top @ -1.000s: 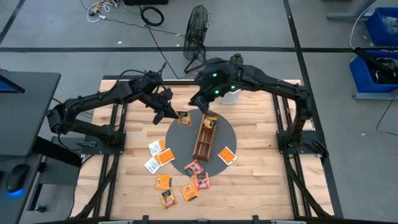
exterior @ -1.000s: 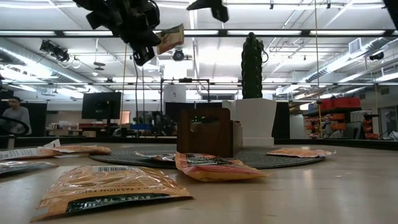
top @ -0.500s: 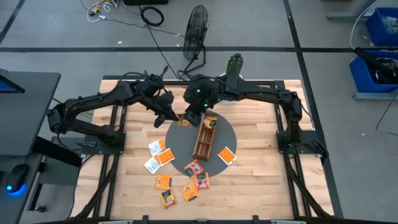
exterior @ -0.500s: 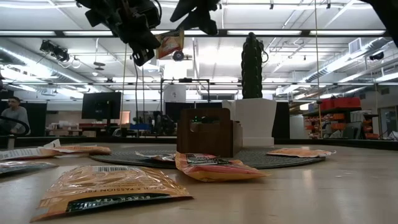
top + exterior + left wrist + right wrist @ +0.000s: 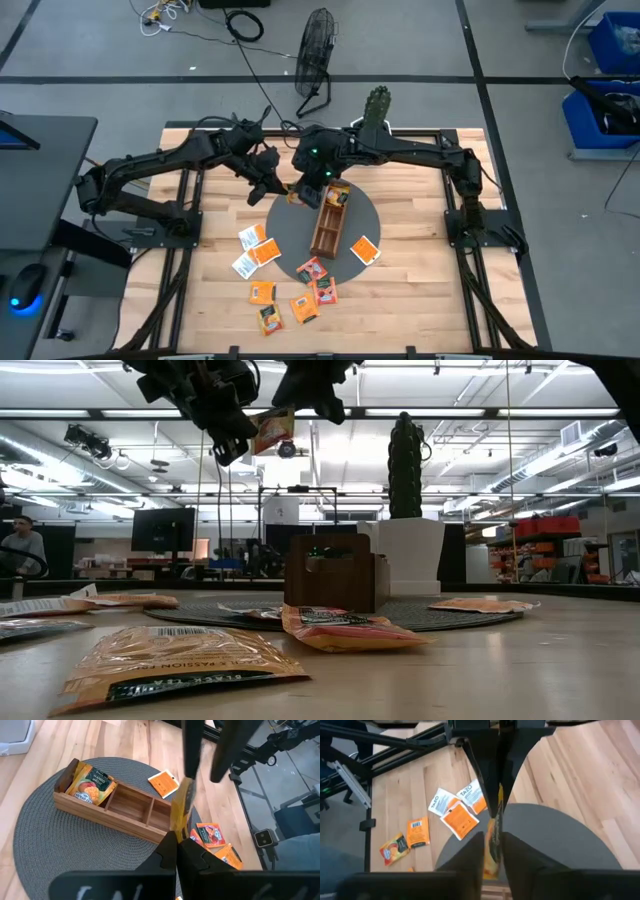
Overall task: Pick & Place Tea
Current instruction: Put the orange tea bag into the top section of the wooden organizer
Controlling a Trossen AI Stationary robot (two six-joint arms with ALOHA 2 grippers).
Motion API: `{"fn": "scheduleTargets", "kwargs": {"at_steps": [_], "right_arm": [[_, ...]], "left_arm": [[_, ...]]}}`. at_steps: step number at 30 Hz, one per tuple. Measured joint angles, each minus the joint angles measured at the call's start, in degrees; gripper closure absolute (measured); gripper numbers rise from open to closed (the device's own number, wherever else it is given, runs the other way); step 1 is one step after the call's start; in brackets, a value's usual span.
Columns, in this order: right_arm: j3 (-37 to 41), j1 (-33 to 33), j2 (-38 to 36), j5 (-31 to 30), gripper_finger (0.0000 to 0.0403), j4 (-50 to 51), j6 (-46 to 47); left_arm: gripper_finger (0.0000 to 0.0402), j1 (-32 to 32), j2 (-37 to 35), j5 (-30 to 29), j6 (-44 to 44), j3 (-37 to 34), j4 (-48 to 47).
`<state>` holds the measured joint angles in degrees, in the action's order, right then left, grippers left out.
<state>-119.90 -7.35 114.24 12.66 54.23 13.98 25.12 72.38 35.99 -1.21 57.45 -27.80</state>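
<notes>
Mid-air handover in hand, by my read; left gripper [image 5: 283, 188] pressed together on one orange tea sachet [image 5: 272, 430], held edge-up well above the mat; right gripper [image 5: 303, 192] reaches in from the opposite side with a finger on either face of that same sachet, pinching or just about to; contact not fully clear in the right wrist view.

Next move calls for the right fingers to seat firmly on the paper before the left lets go; then carry to a free compartment of the wooden tray [image 5: 329, 223], which lies at about 4 o'clock of the grippers on the round grey mat [image 5: 288, 224].

Tray: long, narrow, brown wood, partitioned; one end cell already holds a sachet [image 5: 90, 784], two cells beside it look bare in the left wrist view.

Mat: woven, ribbed texture, matte.

Sachets: flat square paper, thin, floppy, slightly glossy print; likely to bend under an off-centre pinch.

Loose sachets [image 5: 290, 293] scattered around 6 to 7 o'clock of the mat on the pale wood tabletop [image 5: 410, 280]; one more [image 5: 364, 249] at the mat's 4 o'clock edge.
</notes>
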Motion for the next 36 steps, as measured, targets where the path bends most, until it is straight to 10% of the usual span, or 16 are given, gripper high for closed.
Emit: {"fn": "scheduleTargets", "kwargs": {"at_steps": [10,19,36], "right_arm": [[0.0,0.1,-0.5,-3.8,0.04,1.6,1.2],[0.0,1.8,-3.8,-12.1,0.0402,4.3,6.0],[1.3,9.1,-8.8,-36.6,0.0403,4.6,14.1]], "left_arm": [[0.0395,0.1,0.0,-4.1,0.5,0.0,1.9],[0.0312,4.5,-0.1,-7.8,0.4,0.0,5.4],[0.0266,13.3,-5.3,-7.6,0.5,0.0,15.8]]}}
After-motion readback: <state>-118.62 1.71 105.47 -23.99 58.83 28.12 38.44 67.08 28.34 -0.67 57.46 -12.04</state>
